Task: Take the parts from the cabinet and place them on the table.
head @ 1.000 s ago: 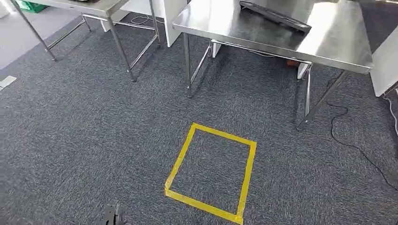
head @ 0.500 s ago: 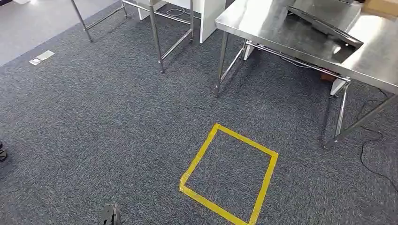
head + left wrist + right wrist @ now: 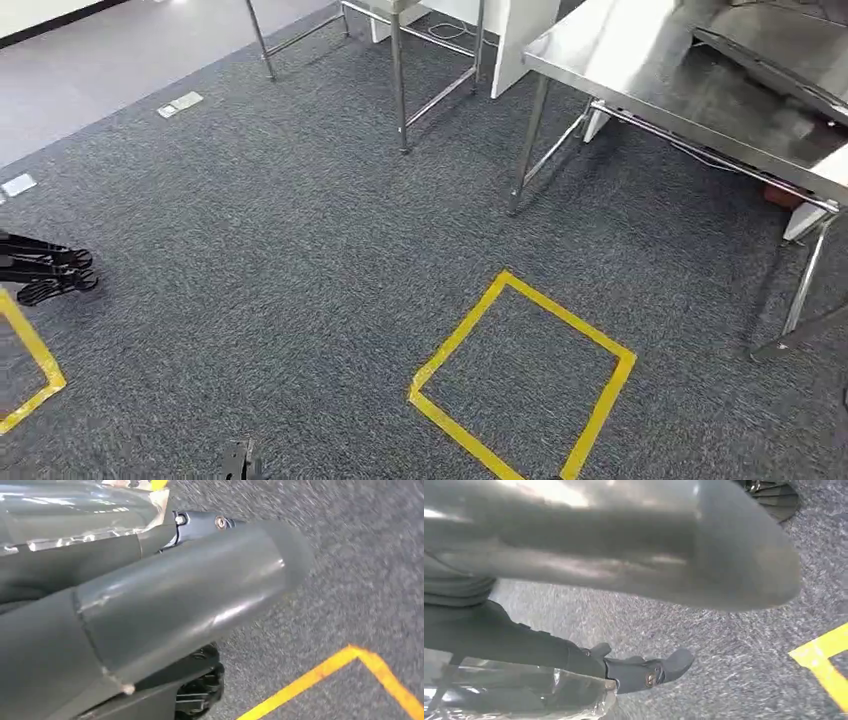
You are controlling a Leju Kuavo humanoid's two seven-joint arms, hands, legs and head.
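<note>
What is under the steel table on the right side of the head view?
Under the steel table I see grey carpet, the table's legs, a crossbar and a thin cable. A small red thing lies near the far leg. The tabletop covers whatever is further back.

two steel tables (image 3: pixel 640 60) (image 3: pixel 395 8), two yellow tape squares (image 3: pixel 520 375) (image 3: pixel 30 365).

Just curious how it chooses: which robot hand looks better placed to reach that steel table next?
Probably the right robot hand: the steel table stands ahead on the robot's right side, while its left side faces carpet.
</note>
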